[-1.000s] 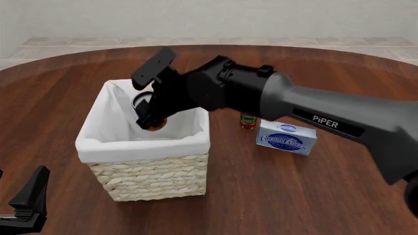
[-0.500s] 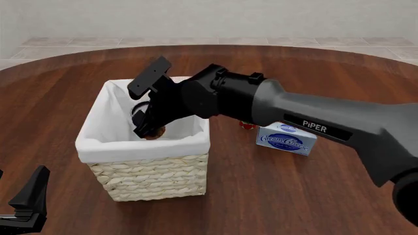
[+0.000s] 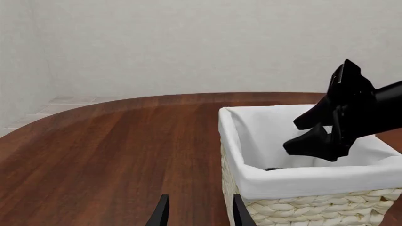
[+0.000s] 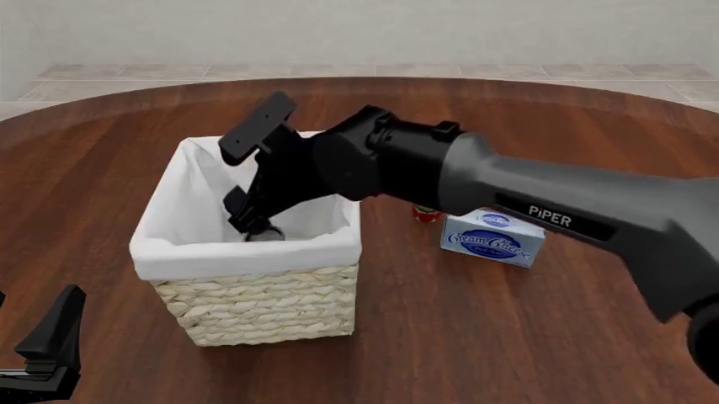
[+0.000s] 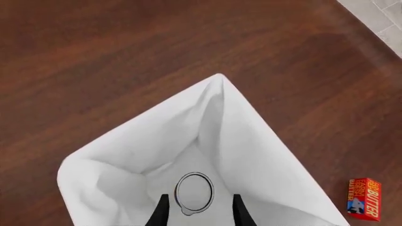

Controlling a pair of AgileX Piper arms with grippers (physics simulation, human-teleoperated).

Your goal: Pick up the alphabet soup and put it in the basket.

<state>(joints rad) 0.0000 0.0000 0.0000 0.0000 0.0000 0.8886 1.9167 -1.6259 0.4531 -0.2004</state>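
Note:
The alphabet soup (image 5: 195, 192) stands upright on the floor of the basket (image 4: 247, 252), showing its silvery round top; in the front view only a grey sliver of the alphabet soup (image 4: 268, 236) peeks over the rim. My right gripper (image 4: 245, 220) hangs inside the basket just above the can, open, with its fingers (image 5: 162, 213) apart and off the can. From the left wrist view the right gripper (image 3: 308, 132) reaches down past the white lining of the basket (image 3: 314, 176). My left gripper (image 4: 45, 353) rests low at the near left, open and holding nothing.
A red-labelled can (image 4: 426, 214) and a blue cream cheese box (image 4: 492, 237) sit right of the basket, partly behind my right arm. A small orange butter box (image 5: 364, 199) lies on the table beyond the basket's lining (image 5: 251, 141).
The right gripper went lower into the basket and opened, letting go of the can. The can now sits on the basket floor. The left arm has stayed still.

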